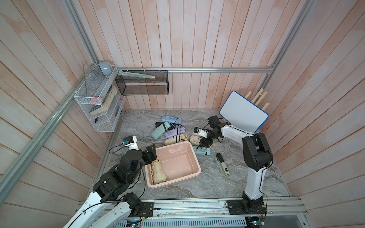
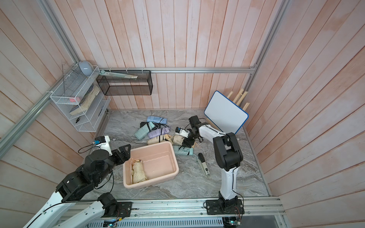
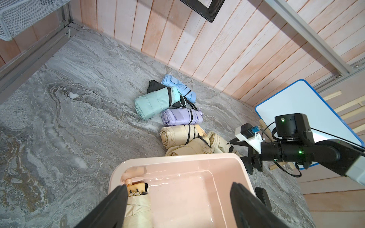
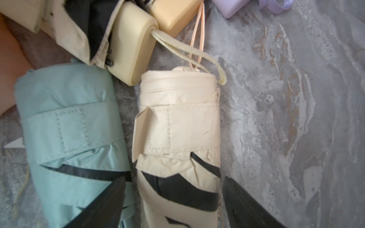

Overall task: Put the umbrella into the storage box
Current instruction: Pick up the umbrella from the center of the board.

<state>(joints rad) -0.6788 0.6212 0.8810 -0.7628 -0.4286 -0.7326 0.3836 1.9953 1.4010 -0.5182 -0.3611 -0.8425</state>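
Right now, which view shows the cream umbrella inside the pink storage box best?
A top view: the cream umbrella lies whole in sight inside the storage box. The left wrist view shows only one end, partly behind a finger. The right wrist view does not show it.

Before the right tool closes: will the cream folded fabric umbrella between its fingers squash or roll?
Likely squashes slightly: the cream folded fabric umbrella is wrinkled cloth cinched by a strap. Probably rolls little; the mint folded umbrella lies close beside it. The yellow woven loop across its end may drag along.
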